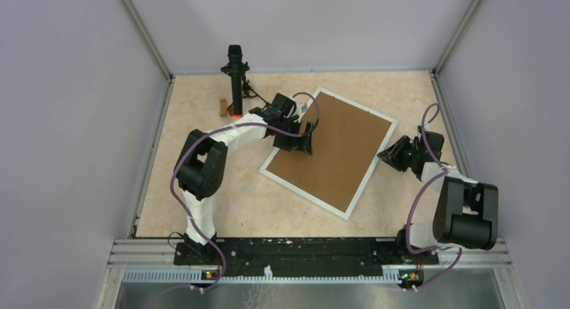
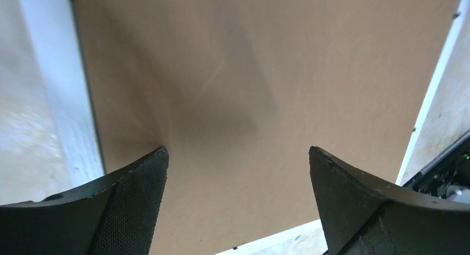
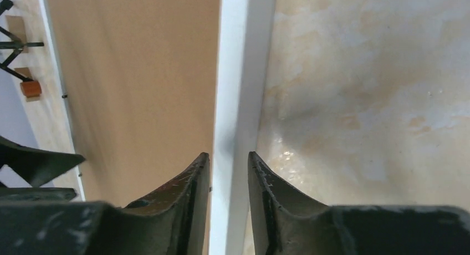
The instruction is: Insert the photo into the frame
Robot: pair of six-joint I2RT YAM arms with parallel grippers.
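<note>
Left pincer (image 2: 238, 149) up close in its wrist view: black fingers spread wide over the brown sheet, one pad (image 2: 138, 205) finely stippled, soft shadow on the board under them.

Only the top view gives the layout:
- counter (image 1: 201, 208): beige, marbled, grey walls on three sides
- frame (image 1: 304, 195): flat mid-counter, rotated, thin white flat rails
- cardboard sheet (image 1: 336, 151): plain matte brown, fills the frame rail to rail
- photo: can't tell where it is, no view shows the print face

Left pincer sits over the sheet just inside the frame's left rail. Right pincer (image 3: 228, 155) is at the outer edge of the right rail.

Right wrist view adds what the top view can't: fingers a narrow gap apart, white rail lined up with the gap, can't tell if they touch it. Counter beside the rail is glossy with glare spots.

Room: open counter near-left of the frame and between its near corner and the arm bases. Far corner is close to the back wall, right side is tight.

Small stuff far-left: black upright stand (image 1: 236, 77), wood block (image 1: 223, 107) beside it.
</note>
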